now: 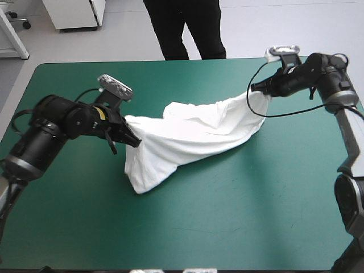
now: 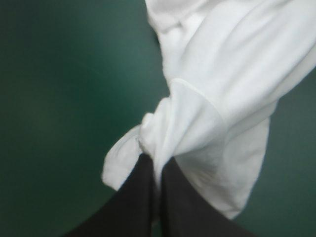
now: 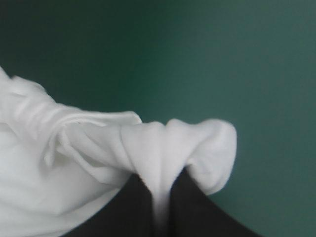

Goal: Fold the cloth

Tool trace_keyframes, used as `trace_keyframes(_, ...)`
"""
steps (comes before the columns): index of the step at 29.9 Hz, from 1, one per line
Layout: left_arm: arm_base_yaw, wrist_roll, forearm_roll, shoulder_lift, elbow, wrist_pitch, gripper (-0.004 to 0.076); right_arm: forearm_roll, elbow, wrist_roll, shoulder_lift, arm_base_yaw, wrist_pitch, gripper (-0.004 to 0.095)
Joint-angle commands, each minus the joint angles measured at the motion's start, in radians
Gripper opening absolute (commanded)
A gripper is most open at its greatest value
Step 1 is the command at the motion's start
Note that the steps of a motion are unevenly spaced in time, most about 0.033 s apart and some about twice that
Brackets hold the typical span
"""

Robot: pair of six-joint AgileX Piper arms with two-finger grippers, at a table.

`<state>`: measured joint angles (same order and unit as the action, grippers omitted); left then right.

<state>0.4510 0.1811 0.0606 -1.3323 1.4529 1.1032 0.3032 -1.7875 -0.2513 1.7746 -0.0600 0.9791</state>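
Spread-out step: L hand & R hand, both clenched on the white short-sleeved cloth T-shirt, hold it strung btw them, its middle sagging onto the teal-green covered tabletop; next prob needs pulling taut, then laying flat.

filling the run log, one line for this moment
T-shirt: held stretched, partly on teal-green cover | left gripper: shut on it | right gripper: shut on it

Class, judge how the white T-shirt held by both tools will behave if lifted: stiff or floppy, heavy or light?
Probably floppy: the T-shirt sags onto the table between the left tool and right tool. Likely light: small pinches of cloth carry it.
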Motion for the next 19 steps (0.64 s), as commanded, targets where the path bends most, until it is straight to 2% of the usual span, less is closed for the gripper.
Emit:
trace_keyframes(1, 0.006, -0.013, 0.031, 0.090, 0.159, -0.026, -0.0009, 0.028, -0.127, -0.002, -0.148, 0.003, -0.040, -0.0017)
trace_keyframes(6, 0.006, -0.008, 0.087, 0.139, 0.344, -0.059, -0.0009, 0.039, -0.283, 0.019, -0.261, 0.008, -0.102, -0.0017)
trace_keyframes(12, 0.006, 0.027, 0.110, 0.150, 0.555, -0.049, -0.0009, 0.088, -0.396, 0.017, -0.365, 0.008, -0.135, -0.0017)
trace_keyframes(19, 0.006, 0.048, 0.045, 0.192, 0.683, -0.082, -0.0009, 0.135, -0.439, -0.026, -0.487, 0.008, -0.158, -0.0017)
